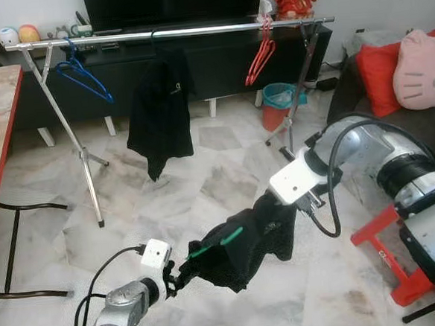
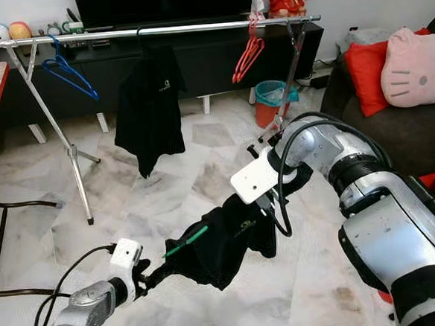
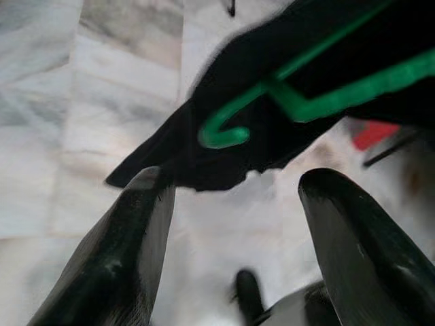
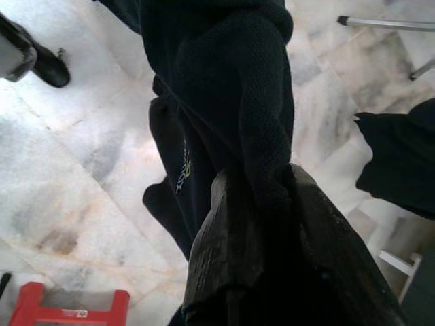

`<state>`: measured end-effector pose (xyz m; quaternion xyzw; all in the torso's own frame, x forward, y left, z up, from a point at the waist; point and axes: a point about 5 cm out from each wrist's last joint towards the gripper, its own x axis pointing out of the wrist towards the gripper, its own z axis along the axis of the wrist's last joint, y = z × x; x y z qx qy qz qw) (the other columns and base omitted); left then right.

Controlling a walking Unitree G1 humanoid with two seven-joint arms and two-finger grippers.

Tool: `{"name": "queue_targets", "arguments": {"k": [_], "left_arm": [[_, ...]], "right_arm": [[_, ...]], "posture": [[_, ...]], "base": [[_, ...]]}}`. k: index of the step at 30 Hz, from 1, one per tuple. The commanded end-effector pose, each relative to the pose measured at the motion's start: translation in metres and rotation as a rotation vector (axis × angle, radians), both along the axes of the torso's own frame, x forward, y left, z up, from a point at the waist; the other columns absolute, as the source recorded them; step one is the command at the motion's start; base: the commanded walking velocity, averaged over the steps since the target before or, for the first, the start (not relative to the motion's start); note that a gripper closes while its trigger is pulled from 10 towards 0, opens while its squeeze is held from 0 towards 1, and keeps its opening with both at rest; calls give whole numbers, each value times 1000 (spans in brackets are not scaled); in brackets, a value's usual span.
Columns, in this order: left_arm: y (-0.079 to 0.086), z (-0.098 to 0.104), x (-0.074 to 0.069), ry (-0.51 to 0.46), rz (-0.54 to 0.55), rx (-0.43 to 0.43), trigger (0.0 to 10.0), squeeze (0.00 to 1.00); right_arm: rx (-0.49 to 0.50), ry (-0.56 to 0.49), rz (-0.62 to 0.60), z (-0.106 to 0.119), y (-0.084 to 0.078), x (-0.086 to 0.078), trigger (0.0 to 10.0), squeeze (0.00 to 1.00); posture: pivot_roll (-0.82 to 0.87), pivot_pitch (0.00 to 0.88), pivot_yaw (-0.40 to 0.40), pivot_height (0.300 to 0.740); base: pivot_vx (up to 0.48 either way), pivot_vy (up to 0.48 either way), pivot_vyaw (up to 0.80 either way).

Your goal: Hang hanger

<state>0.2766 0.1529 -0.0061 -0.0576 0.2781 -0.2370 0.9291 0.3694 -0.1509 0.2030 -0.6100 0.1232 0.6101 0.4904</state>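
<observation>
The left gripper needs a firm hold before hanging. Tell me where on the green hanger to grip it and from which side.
Grip the green hanger at the neck just below its hook, probably coming in from the robot's left. That end pokes free of the black shirt, which the right gripper pinches, and already lies ahead of the open left gripper.

floor (image 1: 225, 170): pale marble tiles | rack legs (image 1: 83, 161) upper left | teal bin (image 1: 278, 103) upper centre | red stool (image 1: 392, 251) lower right
</observation>
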Motion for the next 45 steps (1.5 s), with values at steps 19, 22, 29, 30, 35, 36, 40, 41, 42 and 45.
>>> {"name": "queue_targets", "arguments": {"k": [19, 22, 29, 30, 35, 36, 40, 41, 42, 45], "left_arm": [[-4, 3, 11, -75, 182, -87, 10000, 0], [-1, 0, 8, -64, 200, -81, 10000, 0], [10, -7, 1, -43, 243, -57, 10000, 0], [10, -7, 1, -41, 245, -56, 10000, 0], [4, -6, 1, -15, 258, -194, 10000, 0], [3, -6, 1, -13, 259, -209, 10000, 0], [-1, -6, 1, 11, 249, -316, 10000, 0], [-2, -6, 0, 14, 246, -324, 10000, 0], [-3, -6, 0, 20, 244, -341, 10000, 0], [-3, -8, -3, 35, 240, -344, 10000, 0]], "right_arm": [[174, -19, -37, 42, 0, 6, 10000, 0], [174, -19, -41, 44, -2, 6, 10000, 0], [167, -14, -48, 46, -6, 5, 10000, 0], [167, -14, -49, 46, -6, 5, 10000, 0], [169, -7, -48, 47, -5, 5, 10000, 0], [169, -7, -48, 47, -5, 5, 10000, 0], [171, -4, -49, 48, -5, 5, 10000, 0], [171, -3, -49, 48, -5, 5, 10000, 0], [170, -2, -49, 48, -6, 5, 10000, 0], [170, 2, -48, 48, -6, 5, 10000, 0]], "posture": [[-33, 0, -105, 740], [-39, 0, -107, 740], [-45, 0, -107, 740], [-44, 0, -108, 740], [-48, 0, -110, 740], [-48, 0, -110, 740], [-54, 0, -113, 740], [-54, 0, -113, 740], [-55, 0, -114, 740], [-58, 0, -116, 740]], "base": [[0, 0, 0], [0, 0, 0], [0, 0, 0], [0, 0, 0], [0, 0, 0], [0, 0, 0], [0, 0, 0], [0, 0, 0], [0, 0, 0], [0, 0, 0]]}}
